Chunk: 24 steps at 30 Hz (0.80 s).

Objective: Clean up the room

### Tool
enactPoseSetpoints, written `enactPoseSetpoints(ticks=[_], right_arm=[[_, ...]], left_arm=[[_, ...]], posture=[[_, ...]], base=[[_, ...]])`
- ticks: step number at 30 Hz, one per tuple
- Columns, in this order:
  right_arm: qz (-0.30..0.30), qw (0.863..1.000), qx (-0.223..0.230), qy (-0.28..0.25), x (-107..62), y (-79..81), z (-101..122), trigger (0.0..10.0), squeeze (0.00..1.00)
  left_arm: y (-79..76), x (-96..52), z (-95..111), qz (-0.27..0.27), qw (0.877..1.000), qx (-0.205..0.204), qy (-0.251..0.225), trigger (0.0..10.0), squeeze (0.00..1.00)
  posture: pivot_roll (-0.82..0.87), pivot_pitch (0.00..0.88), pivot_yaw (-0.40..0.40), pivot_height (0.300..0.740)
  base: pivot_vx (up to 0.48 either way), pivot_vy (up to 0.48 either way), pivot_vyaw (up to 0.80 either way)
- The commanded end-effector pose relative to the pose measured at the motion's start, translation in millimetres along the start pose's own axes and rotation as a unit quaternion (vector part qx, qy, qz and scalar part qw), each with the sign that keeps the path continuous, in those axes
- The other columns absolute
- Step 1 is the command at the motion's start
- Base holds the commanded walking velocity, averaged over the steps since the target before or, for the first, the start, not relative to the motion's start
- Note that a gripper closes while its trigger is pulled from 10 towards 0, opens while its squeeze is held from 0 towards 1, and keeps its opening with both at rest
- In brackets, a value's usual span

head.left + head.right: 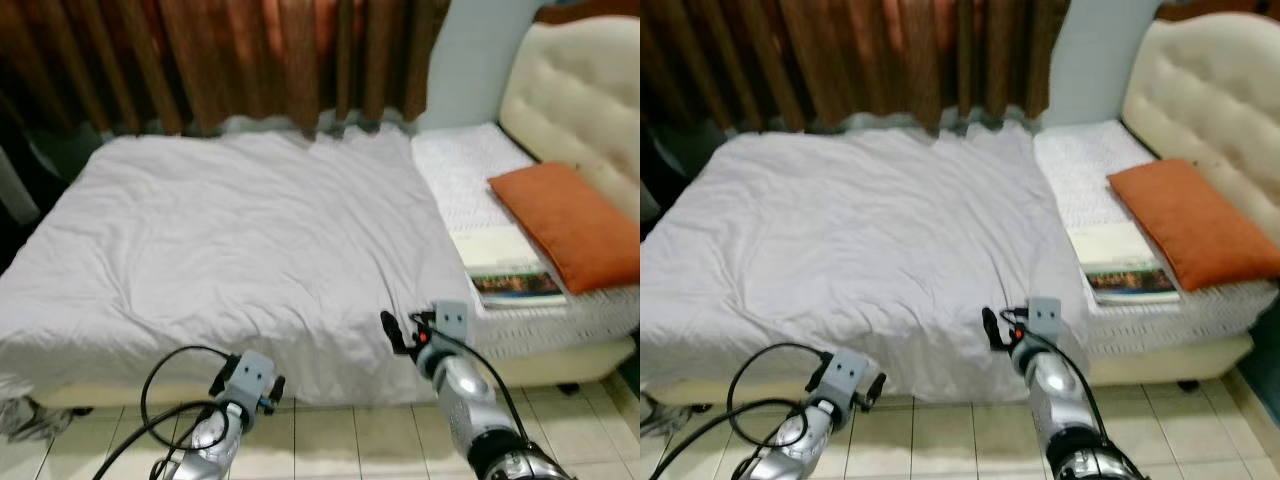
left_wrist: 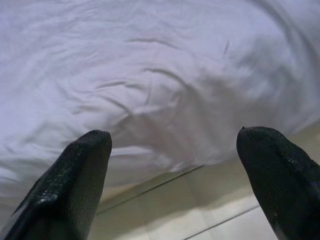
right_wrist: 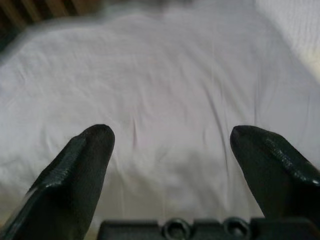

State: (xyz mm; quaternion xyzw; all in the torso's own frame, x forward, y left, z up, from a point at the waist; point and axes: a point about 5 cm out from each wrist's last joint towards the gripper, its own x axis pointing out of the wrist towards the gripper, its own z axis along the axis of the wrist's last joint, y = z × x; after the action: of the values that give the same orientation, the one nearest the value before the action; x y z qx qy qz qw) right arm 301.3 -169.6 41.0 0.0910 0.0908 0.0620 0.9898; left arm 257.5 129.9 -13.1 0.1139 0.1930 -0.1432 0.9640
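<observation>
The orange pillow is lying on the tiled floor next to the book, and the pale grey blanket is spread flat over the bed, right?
Not quite. The orange rectangular fabric pillow lies on the white mattress near the cream tufted headboard, not on the floor; the left eye view shows this. It is beside the book, and the pale grey blanket is spread over the bed.

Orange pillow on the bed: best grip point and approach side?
Grip the orange pillow at its near corner over the book, coming in with the right gripper, the closer arm. It lies flat by the headboard, and that corner is raised and free; judging by its look, it is soft enough to pinch.
</observation>
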Motion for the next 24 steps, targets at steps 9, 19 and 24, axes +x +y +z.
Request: enactPoseSetpoints(ticks=[9,19,24], right_arm=[[-0.025,0.998,-0.021,-0.053,-65.8,-16.8,19,10.0,0.0],[-0.029,0.999,-0.038,-0.007,-81.5,-19.2,9,10.0,0.0],[-0.021,0.999,-0.038,-0.001,-72.9,-15.4,12,10.0,0.0]], left_arm=[[57.8,-58.6,118,0.133,0.942,-0.051,-0.303,10.0,0.0],[63.5,-51.7,103,0.153,0.943,-0.002,-0.294,10.0,0.0],[62.6,-40.3,90,0.143,0.96,-0.04,-0.237,10.0,0.0]], posture=[[-0.07,0.0,0.04,0.74],[-0.08,0.0,0.017,0.74],[-0.08,0.0,0.02,0.74]], base=[[0.0,0.0,0.0],[0.0,0.0,0.0],[0.0,0.0,0.0]])
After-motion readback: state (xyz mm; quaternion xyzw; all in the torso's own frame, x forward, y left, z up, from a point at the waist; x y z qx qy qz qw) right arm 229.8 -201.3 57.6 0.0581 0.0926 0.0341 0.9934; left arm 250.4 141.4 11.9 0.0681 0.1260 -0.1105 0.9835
